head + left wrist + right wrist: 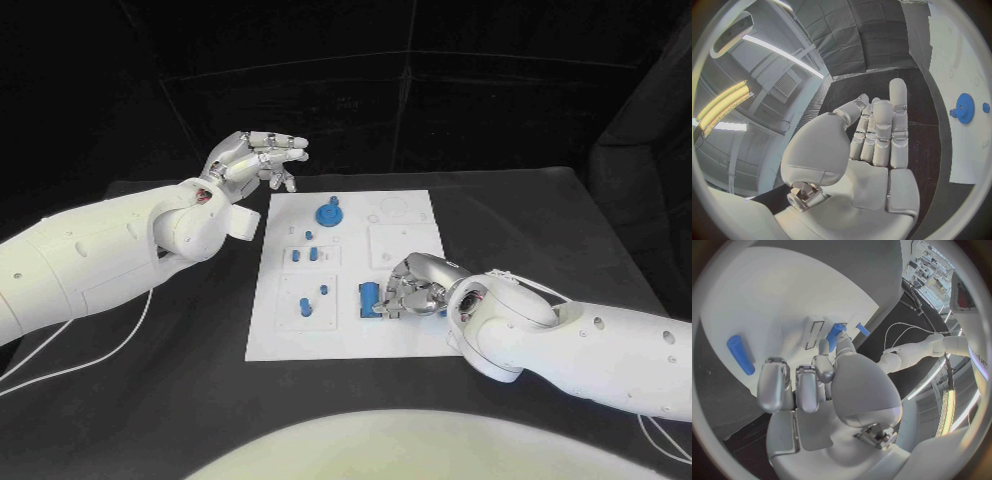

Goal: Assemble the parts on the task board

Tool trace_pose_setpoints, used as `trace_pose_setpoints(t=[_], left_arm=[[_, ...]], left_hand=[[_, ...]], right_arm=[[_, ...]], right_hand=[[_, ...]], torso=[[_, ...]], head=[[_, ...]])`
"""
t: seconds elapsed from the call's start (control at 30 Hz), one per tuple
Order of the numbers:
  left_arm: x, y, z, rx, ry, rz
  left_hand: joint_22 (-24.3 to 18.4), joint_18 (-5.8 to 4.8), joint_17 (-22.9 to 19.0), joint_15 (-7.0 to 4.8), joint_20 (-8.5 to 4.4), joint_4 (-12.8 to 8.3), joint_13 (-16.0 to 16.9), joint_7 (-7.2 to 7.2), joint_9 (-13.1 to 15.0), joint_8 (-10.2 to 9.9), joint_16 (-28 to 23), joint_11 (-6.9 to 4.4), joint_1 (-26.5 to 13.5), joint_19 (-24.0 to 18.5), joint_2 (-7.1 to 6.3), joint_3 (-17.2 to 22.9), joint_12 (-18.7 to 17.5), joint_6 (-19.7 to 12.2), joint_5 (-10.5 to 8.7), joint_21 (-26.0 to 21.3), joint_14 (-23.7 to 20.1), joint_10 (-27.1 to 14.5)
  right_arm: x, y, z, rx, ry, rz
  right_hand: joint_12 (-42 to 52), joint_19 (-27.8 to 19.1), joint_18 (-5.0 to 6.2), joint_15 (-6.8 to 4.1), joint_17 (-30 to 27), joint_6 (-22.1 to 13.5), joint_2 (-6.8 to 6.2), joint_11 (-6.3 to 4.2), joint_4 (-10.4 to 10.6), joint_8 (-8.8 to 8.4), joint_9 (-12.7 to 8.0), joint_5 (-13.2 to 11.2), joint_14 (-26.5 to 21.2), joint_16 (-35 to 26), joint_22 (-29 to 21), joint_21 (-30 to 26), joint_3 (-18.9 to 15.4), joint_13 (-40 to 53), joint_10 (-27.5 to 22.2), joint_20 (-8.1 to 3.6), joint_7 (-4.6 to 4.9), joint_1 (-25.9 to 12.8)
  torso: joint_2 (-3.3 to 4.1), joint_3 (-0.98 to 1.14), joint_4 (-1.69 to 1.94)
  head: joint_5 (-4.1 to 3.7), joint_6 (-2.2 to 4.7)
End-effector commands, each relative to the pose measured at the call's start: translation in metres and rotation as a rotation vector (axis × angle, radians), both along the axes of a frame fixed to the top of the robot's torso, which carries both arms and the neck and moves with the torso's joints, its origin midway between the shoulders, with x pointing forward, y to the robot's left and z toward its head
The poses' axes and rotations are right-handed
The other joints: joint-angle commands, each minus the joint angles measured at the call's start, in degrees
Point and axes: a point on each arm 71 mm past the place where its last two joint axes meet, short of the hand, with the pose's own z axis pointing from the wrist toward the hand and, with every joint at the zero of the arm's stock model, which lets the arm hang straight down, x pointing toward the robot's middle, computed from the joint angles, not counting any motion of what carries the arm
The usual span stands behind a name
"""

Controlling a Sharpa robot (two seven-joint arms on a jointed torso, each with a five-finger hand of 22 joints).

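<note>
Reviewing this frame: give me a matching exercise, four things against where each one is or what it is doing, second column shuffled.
1. left hand
2. right hand
3. blue gear
4. task board

A. stands on the board's far half
B. raised off the table beside the board's far left corner, holding nothing
C. lies flat in the middle of the black table
D. down on the board's near half, fingers at a blue part

Pairs: 1-B, 2-D, 3-A, 4-C

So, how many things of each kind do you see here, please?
White task board: 1
Blue gear: 1
Other blue parts: about 7, some partly hidden
Silver hands: 2
Total: about 11
</note>
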Motion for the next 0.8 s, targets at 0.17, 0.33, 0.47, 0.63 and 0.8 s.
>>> trace_pose_setpoints(t=[0.17, 0.33, 0.47, 0.63, 0.8], left_arm=[[0.0, 0.002, 0.001, -0.007, -0.002, -0.006], [0.0, 0.003, 0.001, -0.006, -0.003, -0.004], [0.0, 0.003, 0.001, -0.006, -0.003, -0.004], [0.0, 0.002, 0.001, -0.006, -0.002, -0.006], [0.0, 0.002, 0.001, -0.007, -0.002, -0.008]], left_hand=[[-0.1, 0.33, -0.1, 0.01, -0.06, -0.3, -0.1, 0.07, 0.0, 0.2, -0.3, 0.03, -0.3, -0.3, 0.34, 0.2, 0.2, -0.1, -0.08, -0.4, -0.3, -0.2], [-0.1, 0.33, -0.2, 0.01, -0.06, -0.3, -0.1, 0.07, 0.0, 0.2, -0.3, 0.03, -0.3, -0.3, 0.36, 0.2, 0.3, -0.1, -0.08, -0.4, -0.3, -0.3], [-0.1, 0.33, -0.2, 0.01, -0.06, -0.3, -0.1, 0.07, 0.0, 0.2, -0.3, 0.03, -0.3, -0.3, 0.36, 0.2, 0.3, -0.1, -0.08, -0.4, -0.3, -0.3], [-0.1, 0.33, -0.2, 0.01, -0.06, -0.3, -0.1, 0.07, 0.0, 0.2, -0.3, 0.03, -0.3, -0.3, 0.36, 0.2, 0.3, -0.1, -0.08, -0.4, -0.3, -0.3], [-0.1, 0.33, -0.2, 0.01, -0.06, -0.3, -0.1, 0.07, 0.0, 0.2, -0.3, 0.03, -0.3, -0.3, 0.36, 0.2, 0.3, -0.1, -0.08, -0.4, -0.3, -0.3]], right_arm=[[-0.007, -0.022, 0.015, 0.108, -0.063, -0.007], [-0.005, -0.05, 0.024, 0.09, -0.098, -0.044], [-0.004, -0.069, 0.026, 0.045, -0.11, -0.066], [-0.003, -0.084, 0.026, -0.024, -0.109, -0.077], [-0.001, -0.089, 0.022, -0.092, -0.085, -0.082]], right_hand=[[-0.8, 0.0, -0.53, 1.04, 3.1, -6.3, 0.64, 2.04, 0.2, -4.97, -2.5, 1.9, 3.7, -0.4, -0.2, 0.2, -1.3, -0.5, -0.5, 0.4, 2.51, 0.0], [-1.0, 0.0, -0.48, 1.89, 3.2, -6.3, 1.27, 2.87, -0.2, -7.82, -4.0, 2.3, 3.7, -0.4, 0.0, 0.3, -1.7, -0.6, -0.7, 1.41, 3.35, 0.7], [-1.2, 0.0, -0.47, 1.91, 3.3, -5.4, 1.49, 2.86, -0.2, -8.71, -4.5, 2.3, 3.7, -0.4, 0.1, 0.3, -2.1, -0.7, -0.7, 1.55, 3.32, 0.9], [-1.2, 0.0, -0.48, 1.86, 3.4, -3.7, 1.65, 2.76, 0.0, -10.02, -5.2, 2.3, 3.7, -0.3, 0.2, 0.4, -2.8, -0.8, -0.6, 1.57, 3.17, 0.7], [-1.7, -0.1, -0.45, 1.76, 3.5, -2.1, 1.84, 2.61, 0.7, -10.85, -5.6, 2.5, 3.7, -0.3, 0.2, 0.4, -3.7, -1.1, -0.8, 1.48, 2.94, -0.2]], torso=[[-0.09, -0.03, -0.07], [-0.11, -0.03, -0.18], [-0.06, -0.02, -0.2], [0.01, -0.03, -0.16], [0.0, 0.08, -0.12]], head=[[-0.04, 0.15], [-0.57, 0.37], [-0.94, 0.47], [-1.42, 0.61], [-1.61, 0.53]])
